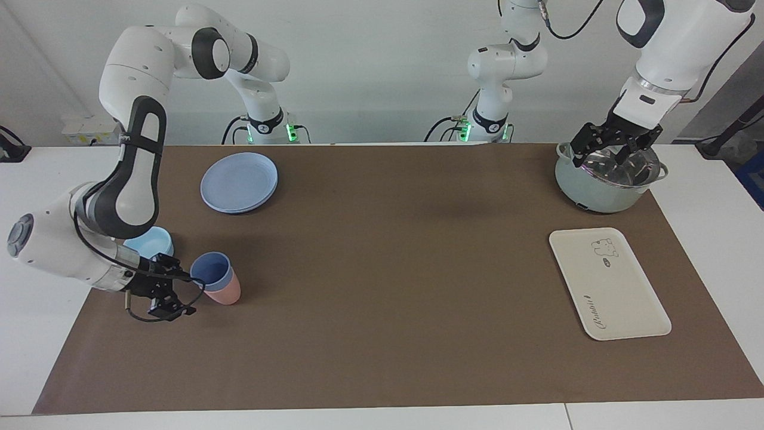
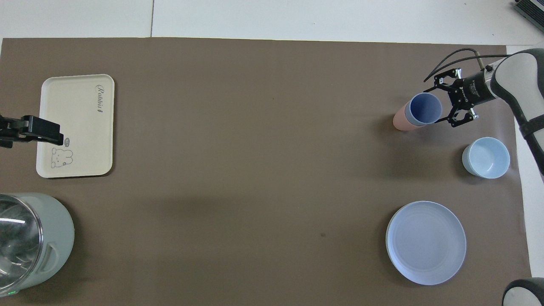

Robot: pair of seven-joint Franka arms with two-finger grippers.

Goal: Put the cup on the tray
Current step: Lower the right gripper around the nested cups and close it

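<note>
Beside my black right end effector [image 1: 186,294] stood a periwinkle-blue cup [image 1: 211,270] nested in a pink cup [image 1: 225,294]. The tray [image 1: 621,298] was cream-white with a small bear drawing; brown covered the table [image 1: 382,298].

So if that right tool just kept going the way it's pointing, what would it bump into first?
Most likely the blue cup, which sits nested in a pink cup. The right tool lies low and sideways, open, aimed at the cup's rim from close by. Whether a fingertip already touches the cup is hard to tell.

Matt plastic cup [image 1: 212,269], matt brown table cover [image 1: 382,286], glossy steel pot [image 1: 609,179]
</note>
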